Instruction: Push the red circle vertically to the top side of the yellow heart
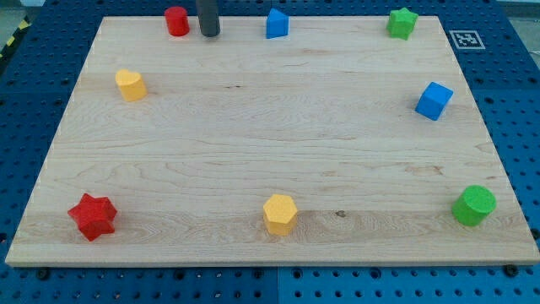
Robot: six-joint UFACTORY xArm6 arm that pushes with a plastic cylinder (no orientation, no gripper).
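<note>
While my tip (209, 34) rests just right of the red circle (176, 21) at the frame's top, the yellow heart (130, 85) sits lower left on the pale wooden tabletop (270, 152); no fingers exist here.

The blocks all sit near the board's (253, 143) rim, leaving its middle open from edge to edge. Along the top edge, my tip (209, 34) stands just right of the red circle (176, 21), with a gap to the blue block (277, 24). Between the red circle and the yellow heart (130, 85) by the left edge nothing stands.
</note>
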